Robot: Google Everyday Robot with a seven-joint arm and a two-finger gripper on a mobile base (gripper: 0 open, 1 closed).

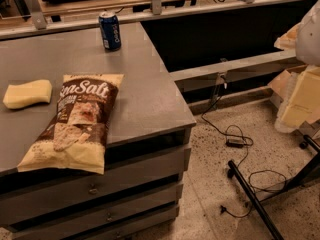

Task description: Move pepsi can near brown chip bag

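The pepsi can (109, 30) stands upright at the far edge of the grey counter (145, 94). It is dark blue with white lettering and a silver top. The brown chip bag (75, 121) lies flat at the counter's front, with "Sea Salt" lettering; its lower end hangs slightly over the front edge. The can is well behind the bag, with bare counter between them. My gripper (298, 101) shows as a pale, blurred shape at the right edge of the camera view, off the counter and far from both things.
A pale yellow sponge block (27, 93) lies on the counter left of the bag. Drawers (95, 189) sit below the counter. Cables (235, 139) and a black stand leg (252, 196) lie on the speckled floor to the right. A rail (150, 11) runs behind the can.
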